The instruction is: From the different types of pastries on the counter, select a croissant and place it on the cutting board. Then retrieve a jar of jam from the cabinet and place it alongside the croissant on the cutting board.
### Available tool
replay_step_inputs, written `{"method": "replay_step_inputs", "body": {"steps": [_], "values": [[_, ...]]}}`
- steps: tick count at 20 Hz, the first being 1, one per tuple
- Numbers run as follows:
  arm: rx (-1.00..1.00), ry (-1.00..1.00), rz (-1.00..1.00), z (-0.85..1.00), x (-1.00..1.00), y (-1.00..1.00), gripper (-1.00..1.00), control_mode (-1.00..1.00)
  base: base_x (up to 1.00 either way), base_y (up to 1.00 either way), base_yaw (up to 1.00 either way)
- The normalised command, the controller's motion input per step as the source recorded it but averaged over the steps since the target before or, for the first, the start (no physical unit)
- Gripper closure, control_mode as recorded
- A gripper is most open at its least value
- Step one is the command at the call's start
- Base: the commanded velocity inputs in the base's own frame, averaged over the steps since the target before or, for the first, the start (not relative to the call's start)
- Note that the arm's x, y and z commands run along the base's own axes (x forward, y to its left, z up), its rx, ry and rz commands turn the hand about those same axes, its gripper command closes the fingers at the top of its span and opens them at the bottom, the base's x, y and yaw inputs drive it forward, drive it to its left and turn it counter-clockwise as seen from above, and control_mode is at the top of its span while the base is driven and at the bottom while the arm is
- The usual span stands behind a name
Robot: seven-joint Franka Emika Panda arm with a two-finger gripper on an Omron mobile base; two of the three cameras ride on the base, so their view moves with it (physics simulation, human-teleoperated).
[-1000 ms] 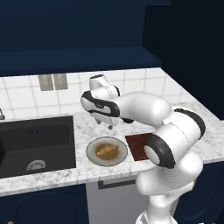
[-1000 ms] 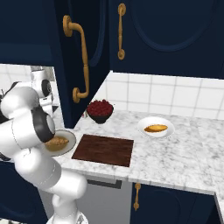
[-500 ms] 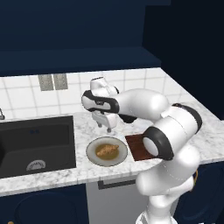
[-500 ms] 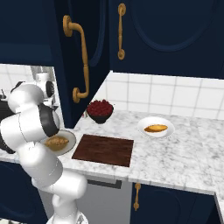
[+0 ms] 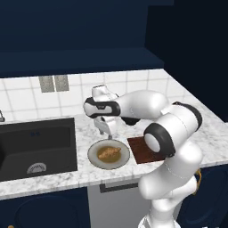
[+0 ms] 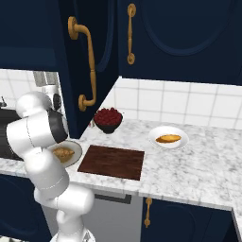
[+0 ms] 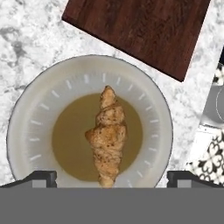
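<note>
- Tool (image 7: 112, 177): jaws spread wide, gripping nothing, poised directly above the croissant (image 7: 107, 136); fingertips (image 7: 41, 177) flanking it on both sides, apart from it.
- Croissant: lying at the centre of a round pale plate (image 7: 35, 113), lengthwise between the fingertips.
- Cutting board (image 7: 144, 30): dark wood, bare, just beside the plate on the marbled table (image 7: 26, 39).
- Further along the table: dark bowl of red berries (image 6: 108, 118); second plate (image 6: 168, 137) bearing another pastry (image 6: 168, 138).
- Black sink (image 5: 35, 144) on the plate's other side.
- Navy cabinet (image 6: 94, 52) with brass handle (image 6: 87, 66), above the berries.
</note>
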Motion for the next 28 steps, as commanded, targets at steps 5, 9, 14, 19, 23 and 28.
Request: {"method": "replay_step_inputs", "body": {"steps": [5, 9, 14, 19, 23, 28], "values": [[0.00, 0.00, 0.00, -0.39, 0.02, 0.00, -1.00, -1.00, 0.00, 0.00, 0.00], [0.00, 0.03, -0.02, -0.15, 0.00, 0.00, -1.00, -1.00, 0.00, 0.00, 0.00], [0.00, 0.08, -0.01, -0.11, 0.00, -0.06, -1.00, -1.00, 0.00, 0.00, 0.00], [0.00, 0.05, -0.01, -0.27, 0.00, -0.05, -1.00, -1.00, 0.00, 0.00, 0.00], [0.00, 0.00, -0.04, -0.37, 0.00, 0.00, -1.00, -1.00, 0.00, 0.00, 0.00], [0.00, 0.07, -0.02, -0.18, 0.00, 0.00, -1.00, -1.00, 0.00, 0.00, 0.00]]}}
